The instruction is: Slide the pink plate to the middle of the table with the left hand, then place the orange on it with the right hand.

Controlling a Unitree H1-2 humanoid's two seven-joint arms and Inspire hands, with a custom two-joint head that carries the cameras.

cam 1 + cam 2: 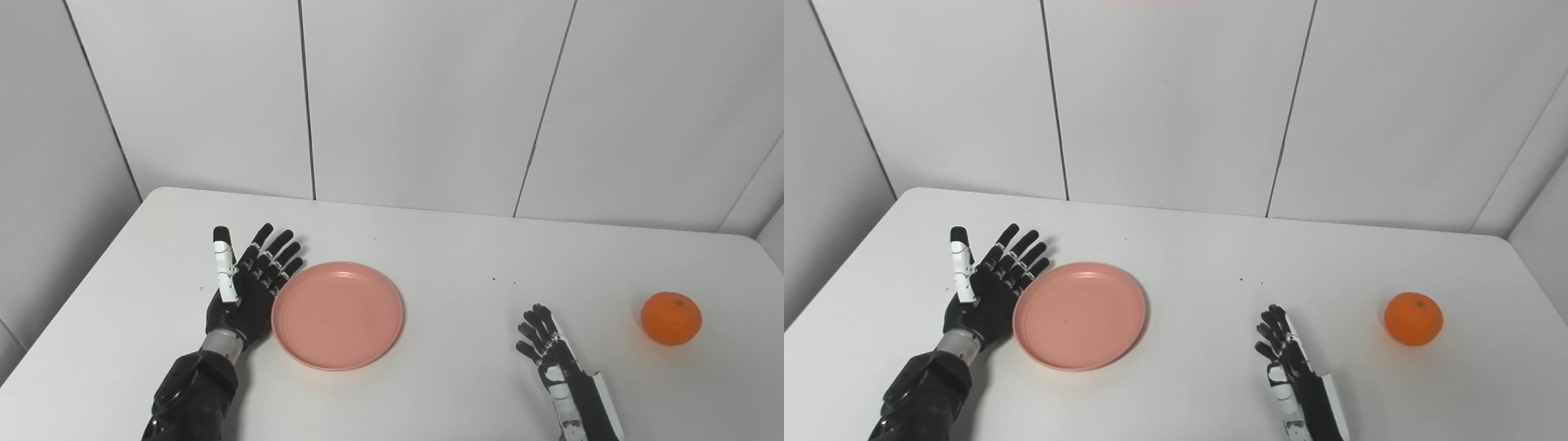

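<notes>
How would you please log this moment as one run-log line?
left hand: open, against pink plate's left rim | plate: empty, left of centre | right hand: open, idle | orange: on table, far right

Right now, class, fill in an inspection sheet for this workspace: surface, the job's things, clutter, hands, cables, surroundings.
Surface: white table, a few dark specks.
Job's things: pink plate left of centre, nothing on it; orange at the right, on the table.
Clutter: nothing seen.
Hands: left hand open, against the plate's left rim; right hand open, apart from the orange.
Cables: nothing seen.
Surroundings: white panelled wall.
</notes>
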